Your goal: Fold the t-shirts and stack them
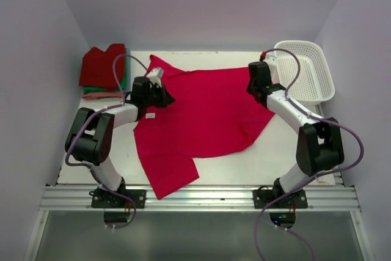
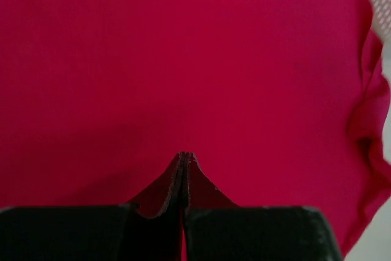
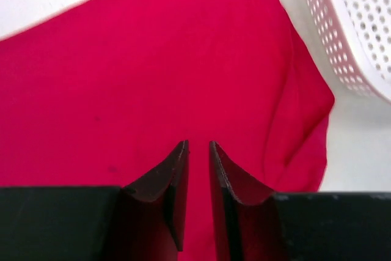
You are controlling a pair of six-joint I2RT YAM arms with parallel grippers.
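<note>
A bright crimson-pink t-shirt (image 1: pixel 208 114) lies spread across the middle of the table, with one part reaching the near edge. It fills the left wrist view (image 2: pixel 183 59) and most of the right wrist view (image 3: pixel 153 71). My left gripper (image 1: pixel 166 97) is low over the shirt's left edge, and its jaws (image 2: pixel 185 156) are pressed together with no cloth bunched at the tips. My right gripper (image 1: pixel 255 90) is over the shirt's right edge, and its jaws (image 3: pixel 198 145) stand a narrow gap apart. Folded dark red, green and salmon shirts (image 1: pixel 102 68) are stacked at the far left.
A white lattice basket (image 1: pixel 305 68) stands at the far right corner, and its rim shows in the right wrist view (image 3: pixel 342 35). Grey walls close in the table on three sides. A metal rail (image 1: pixel 195 197) runs along the near edge.
</note>
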